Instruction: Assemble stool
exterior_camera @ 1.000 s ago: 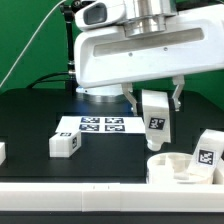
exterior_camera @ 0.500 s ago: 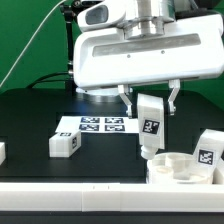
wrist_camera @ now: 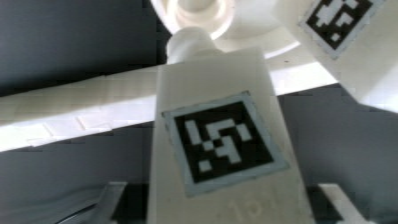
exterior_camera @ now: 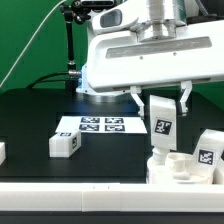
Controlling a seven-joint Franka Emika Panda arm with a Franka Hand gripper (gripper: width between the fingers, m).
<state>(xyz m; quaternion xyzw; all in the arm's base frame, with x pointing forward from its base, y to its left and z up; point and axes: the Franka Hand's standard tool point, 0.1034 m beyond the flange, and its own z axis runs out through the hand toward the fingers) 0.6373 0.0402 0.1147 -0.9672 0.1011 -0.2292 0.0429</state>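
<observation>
- The leg (exterior_camera: pixel 162 120) I carry has shifted toward the exterior view's right and now hangs upright, its lower end at the rim of the seat (exterior_camera: pixel 188 172).
- My fingers (exterior_camera: pixel 186 96) are clenched on its upper part.
- To do this well, I judge I should centre the tip over a socket, keep it plumb, then press straight down.
- A second leg (exterior_camera: pixel 207 150) stands tilted at the seat's rim.

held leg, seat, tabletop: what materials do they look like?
held leg: likely hard white plastic, satin, uniform colour, blocky moulded edges.
tag on it: looks like flat printed label, unsure.
seat: same white plastic look, smooth rounded rim.
table: black, matte, no glare; material unclear.
</observation>
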